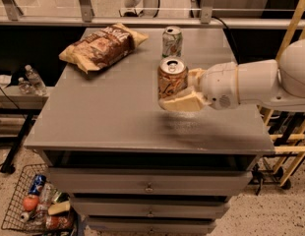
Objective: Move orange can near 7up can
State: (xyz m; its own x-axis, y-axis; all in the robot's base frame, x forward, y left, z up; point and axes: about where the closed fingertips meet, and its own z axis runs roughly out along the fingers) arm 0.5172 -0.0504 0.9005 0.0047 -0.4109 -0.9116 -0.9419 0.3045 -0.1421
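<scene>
The orange can [172, 81], copper with pale cursive lettering and a silver top, is held upright above the grey table [103, 122]. My gripper [184, 93] is shut on it, its pale fingers [186, 102] wrapping the can's right side and base, the arm reaching in from the right. The 7up can [171, 42], pale white-green, stands upright at the table's far edge, just behind the orange can with its base hidden by that can's top in the view.
A brown snack bag [101, 47] lies at the table's far left. Drawers sit under the tabletop. A wire basket [37, 208] of items stands on the floor at lower left. A wooden frame [290, 132] is at right.
</scene>
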